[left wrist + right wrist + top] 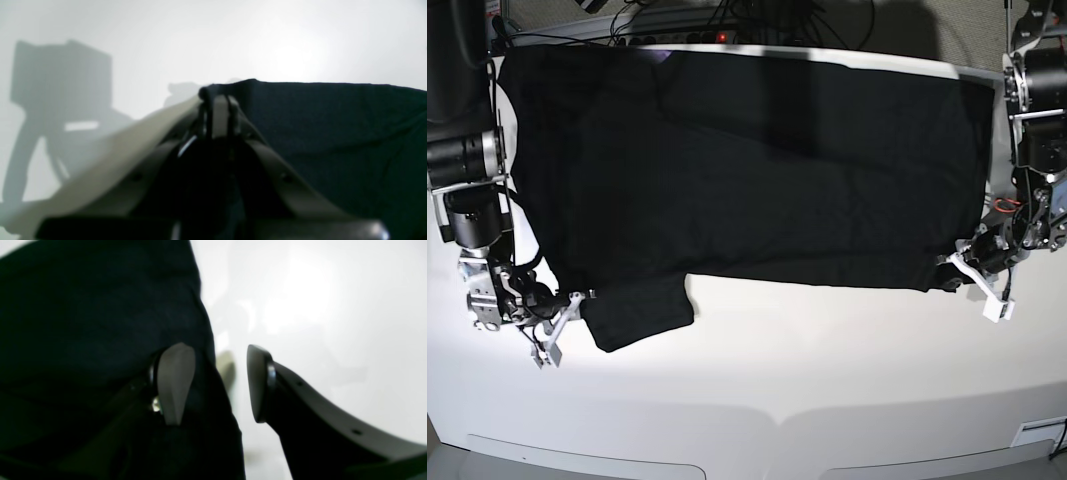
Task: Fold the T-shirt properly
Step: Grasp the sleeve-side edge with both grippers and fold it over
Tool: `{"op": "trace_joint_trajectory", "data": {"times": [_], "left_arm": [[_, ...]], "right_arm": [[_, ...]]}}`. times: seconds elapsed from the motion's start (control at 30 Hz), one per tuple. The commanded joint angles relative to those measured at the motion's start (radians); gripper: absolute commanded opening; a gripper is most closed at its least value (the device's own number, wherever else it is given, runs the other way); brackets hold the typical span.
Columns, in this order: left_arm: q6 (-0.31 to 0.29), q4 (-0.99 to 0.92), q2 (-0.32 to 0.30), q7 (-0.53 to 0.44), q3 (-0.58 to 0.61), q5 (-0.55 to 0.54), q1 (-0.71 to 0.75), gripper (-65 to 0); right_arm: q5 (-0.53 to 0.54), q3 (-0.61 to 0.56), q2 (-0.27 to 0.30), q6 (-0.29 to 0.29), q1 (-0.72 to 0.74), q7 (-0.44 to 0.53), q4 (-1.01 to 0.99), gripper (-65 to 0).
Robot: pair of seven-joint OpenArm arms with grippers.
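Observation:
The black T-shirt lies spread flat, plain side up, across the white table. One short sleeve sticks out toward the front left. My left gripper is at the shirt's front right corner. In the left wrist view this gripper is shut, with a bit of the T-shirt pinched at its tips. My right gripper stands open beside the sleeve. In the right wrist view it straddles the T-shirt's edge, one finger over the cloth and the other over bare table.
Cables and a power strip run along the table's back edge, just behind the shirt. Both arm bases stand at the table's left and right sides. The white table extends well in front of the shirt.

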Motion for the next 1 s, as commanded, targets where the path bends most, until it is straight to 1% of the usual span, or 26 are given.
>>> {"op": "trace_joint_trajectory", "data": {"times": [0.0,0.07,0.17,0.2,0.37,0.47,0.53,0.63,0.7,0.73,0.77,0.8,0.9,0.97], "left_arm": [[0.009,0.005,-0.010,0.019,0.001,0.018,-0.014,-65.0],[0.009,0.005,-0.009,0.019,0.001,0.018,-0.014,-65.0],[0.009,0.005,-0.009,0.019,0.001,0.018,-0.014,-65.0],[0.009,0.005,-0.009,0.019,0.001,0.018,-0.014,-65.0],[0.009,0.005,-0.009,0.019,0.001,0.018,-0.014,-65.0],[0.009,0.005,-0.009,0.019,0.001,0.018,-0.014,-65.0],[0.009,0.005,-0.009,0.019,0.001,0.018,-0.014,-65.0],[0.009,0.005,-0.009,0.019,0.001,0.014,-0.014,-65.0],[0.009,0.005,-0.008,0.029,0.001,0.003,-0.014,-65.0],[0.037,0.005,-0.006,0.035,0.001,-0.012,-0.014,-65.0],[0.084,0.005,-0.003,0.032,0.001,-0.019,-0.014,-65.0],[0.108,0.005,-0.001,0.022,0.001,-0.020,-0.014,-65.0],[0.113,0.010,-0.002,0.021,0.001,-0.039,-0.014,-65.0],[0.112,0.024,-0.001,0.046,0.001,-0.053,-0.014,-65.0]], "right_arm": [[0.003,0.003,0.009,-0.004,0.035,0.014,-0.006,-35.5],[0.003,0.003,0.005,-0.003,0.036,0.021,-0.042,-35.5],[0.003,0.003,0.000,0.013,0.036,0.029,-0.068,-35.6],[0.003,0.003,-0.002,0.024,0.036,0.026,-0.068,-37.2],[0.000,0.003,-0.011,0.026,0.036,0.015,-0.068,-52.0],[-0.059,0.003,-0.020,0.025,0.036,0.015,-0.068,-64.6],[-0.097,0.003,-0.022,0.024,0.037,0.032,-0.068,-65.0],[-0.101,0.003,-0.018,0.024,0.043,0.085,-0.068,-65.0],[-0.102,0.003,-0.020,0.025,0.057,0.088,-0.068,-65.0],[-0.100,0.003,-0.020,0.025,0.066,0.086,-0.067,-65.0],[-0.100,0.003,-0.019,0.026,0.074,0.080,-0.066,-65.0],[-0.100,0.003,-0.019,0.029,0.085,0.069,-0.064,-65.0],[-0.093,0.003,-0.019,0.123,0.108,-0.002,-0.030,-65.0],[-0.060,0.003,-0.018,0.152,0.108,-0.060,0.021,-65.0]]}}
